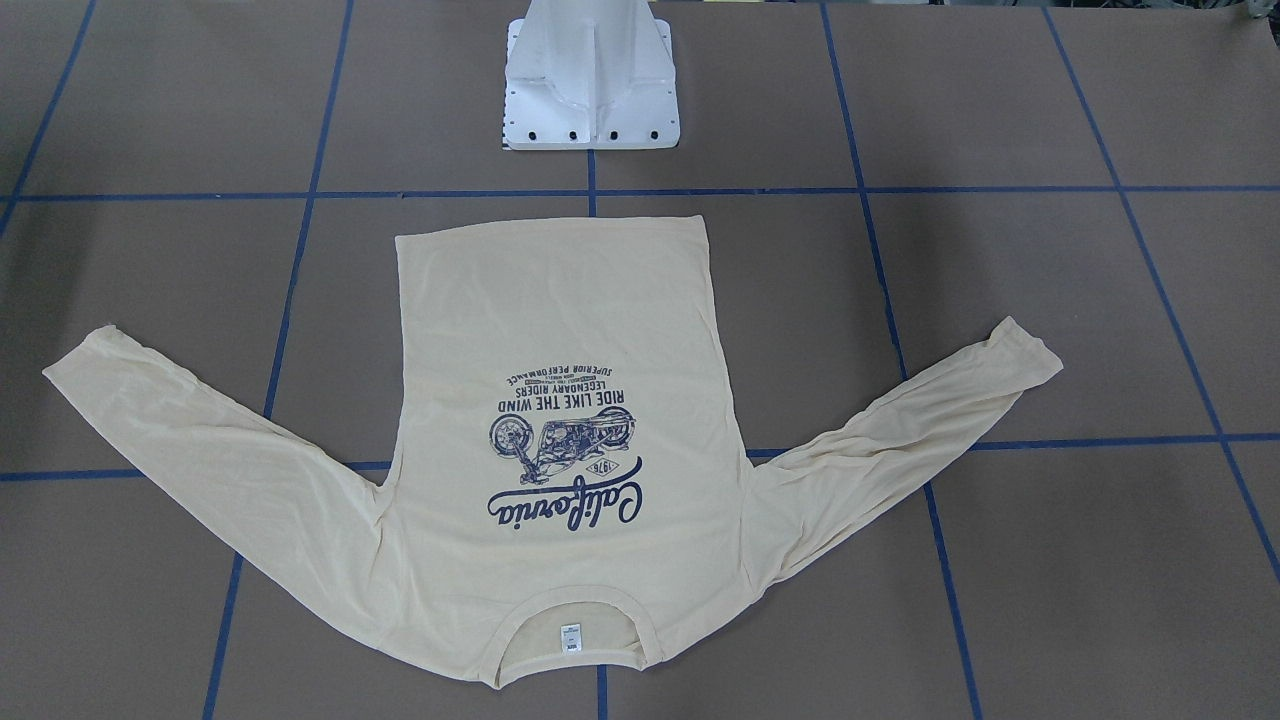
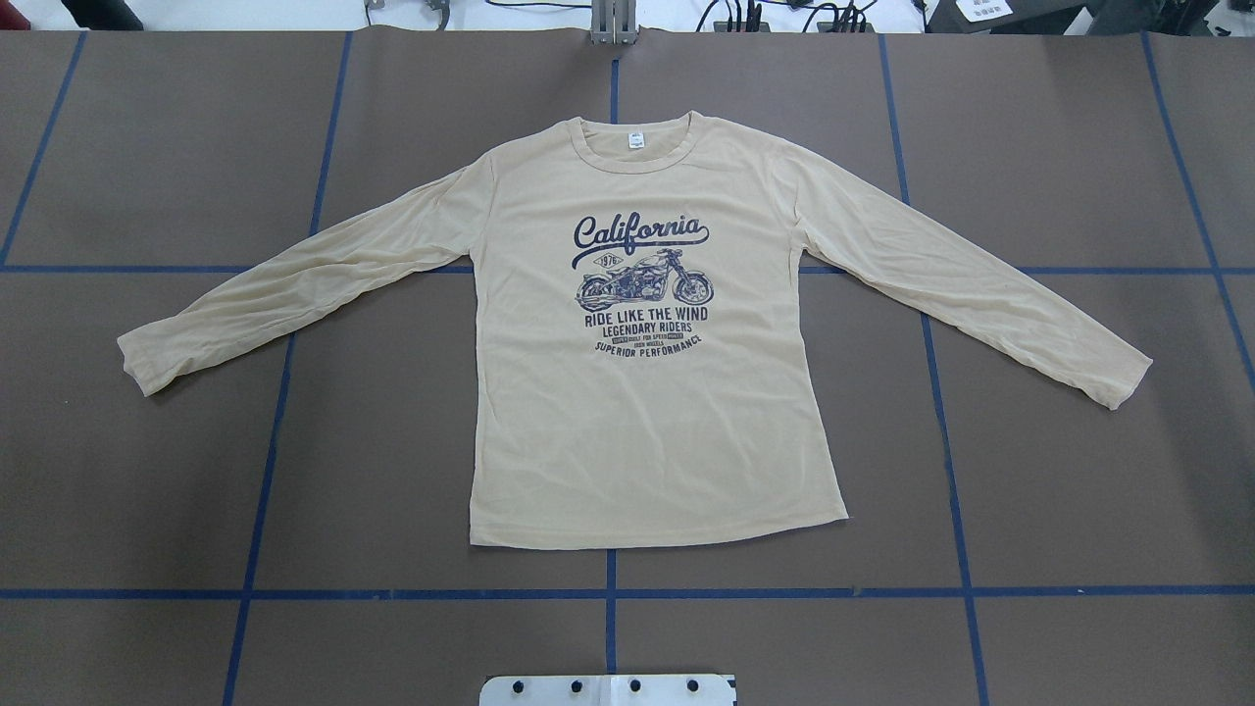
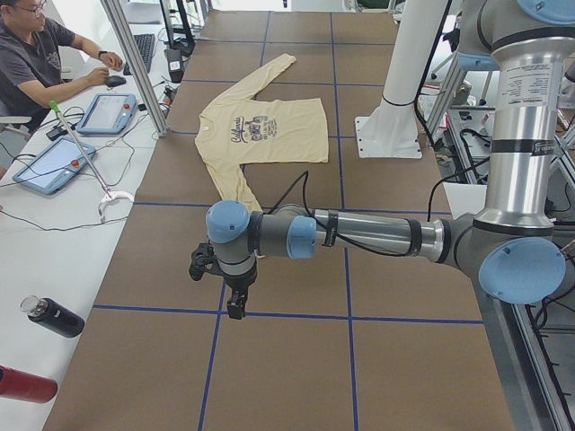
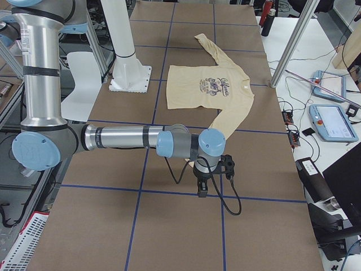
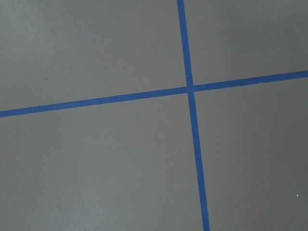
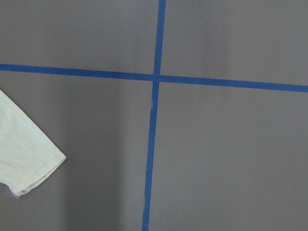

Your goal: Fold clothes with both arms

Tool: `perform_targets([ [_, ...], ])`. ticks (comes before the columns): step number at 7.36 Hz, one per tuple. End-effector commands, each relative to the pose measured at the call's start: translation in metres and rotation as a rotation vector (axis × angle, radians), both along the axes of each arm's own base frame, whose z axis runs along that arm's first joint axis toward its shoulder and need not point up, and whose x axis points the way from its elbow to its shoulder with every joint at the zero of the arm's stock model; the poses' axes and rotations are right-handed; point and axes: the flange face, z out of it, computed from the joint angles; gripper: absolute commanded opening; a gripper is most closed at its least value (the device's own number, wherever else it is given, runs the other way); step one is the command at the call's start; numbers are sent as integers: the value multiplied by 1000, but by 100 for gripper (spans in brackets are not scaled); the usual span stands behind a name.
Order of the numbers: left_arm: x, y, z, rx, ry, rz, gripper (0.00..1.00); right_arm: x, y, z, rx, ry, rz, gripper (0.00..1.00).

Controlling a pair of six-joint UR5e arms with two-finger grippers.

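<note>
One pale cream-yellow long-sleeved shirt (image 2: 647, 441) lies flat, front side up, at the middle of the brown paper-covered table (image 2: 147, 490). Its navy "California" motorcycle print (image 2: 642, 284) and one small white neck tag (image 2: 637, 141) face upward. The two sleeves are spread outward and angled towards the hem. The hem is nearest the white pedestal base (image 1: 590, 90); the neckline points to the far edge.

Two silver-grey tubular arms with light-blue joint caps are present: the left arm (image 3: 377, 233) and the right arm (image 4: 124, 137). Each carries one black two-finger gripper pointing down at the table, the left gripper (image 3: 235, 307) and the right gripper (image 4: 201, 189).

Neither arm appears in the overhead or front-facing view. The grippers show only in the side views, so whether the fingers are apart or together cannot be told. In the exterior left view the near arm covers the end of one sleeve. The right wrist view catches one sleeve cuff (image 6: 29, 159) at its edge.

Brown surface, gridded with blue tape lines (image 2: 608, 593), borders the shirt on all sides. Each gripper stands beyond a cuff, apart from the fabric.
</note>
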Motion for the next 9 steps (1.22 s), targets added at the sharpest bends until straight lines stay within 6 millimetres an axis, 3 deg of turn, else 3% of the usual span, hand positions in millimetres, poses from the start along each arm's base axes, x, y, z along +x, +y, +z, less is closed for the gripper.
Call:
perform_targets([
  [1, 0, -1, -6, 12, 0, 0, 100, -2, 0, -4, 1, -32, 5, 100],
  [4, 1, -9, -16, 38, 3, -2, 100, -7, -17, -23, 34, -72, 5, 100],
  [6, 1, -35, -52, 154, 8, 1, 100, -35, -57, -75, 134, -76, -52, 100],
  [7, 1, -39, -59, 201, 8, -1, 100, -61, -62, -78, 150, -76, -101, 100],
  [8, 4, -44, -65, 271, 8, 5, 100, -74, -69, -74, 218, -88, -122, 100],
  [9, 17, -47, -44, 295, 13, 27, 100, -76, -67, -58, 244, -94, -128, 100],
])
